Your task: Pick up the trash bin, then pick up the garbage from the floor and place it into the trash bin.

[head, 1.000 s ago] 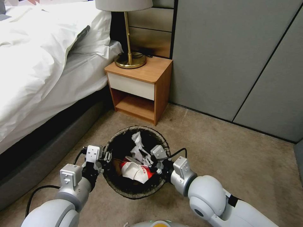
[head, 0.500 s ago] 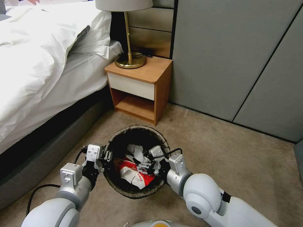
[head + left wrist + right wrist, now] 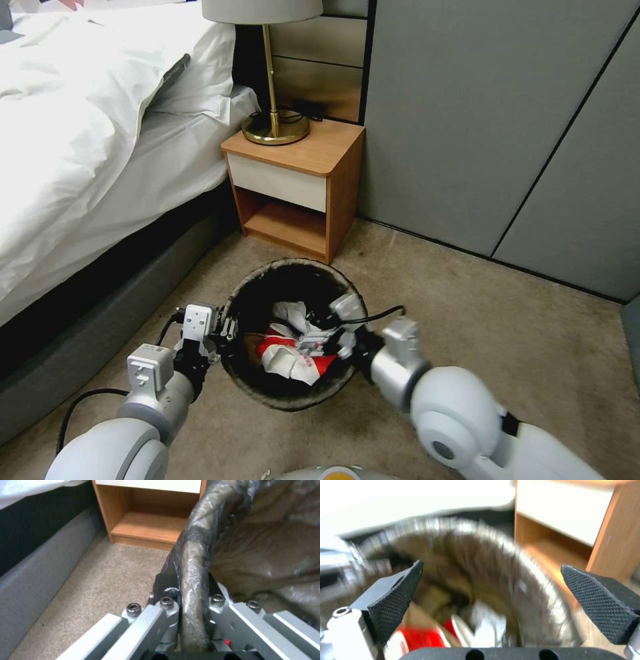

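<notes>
Beige carpet (image 3: 467, 320) underfoot, marked with a darker patch ahead of the bin. Grey panelled wall (image 3: 480, 120) to the right and behind. One bed (image 3: 87, 133) with white linen and a dark grey base along the left side. One wooden nightstand (image 3: 297, 190) in the corner, with a white drawer front over an open shelf. One brass-stemmed lamp (image 3: 272, 80) standing on its top.

One trash bin (image 3: 267, 280), lined with a dark bag folded over the rim, in front of the nightstand and between the two arms. Inside it, garbage (image 3: 293, 350): crumpled red-and-white paper and a white tissue on top; exact piece count not readable.

Two grippers. Left gripper (image 3: 223, 331) at the bin's left rim. Right gripper (image 3: 317, 340) reaching over the bin's right side, above the litter.

Left wrist view: left gripper (image 3: 188, 600) clenched on the bag-covered rim (image 3: 193, 562), one finger outside and one inside the bin; carpet and the nightstand's lower shelf beyond. None of this grip detail legible from the head view.

Right wrist view: right gripper (image 3: 493, 600) released, textured pads (image 3: 398, 597) spread wide with nothing between them; bin interior and red-and-white litter blurred below, nightstand off to one side.
</notes>
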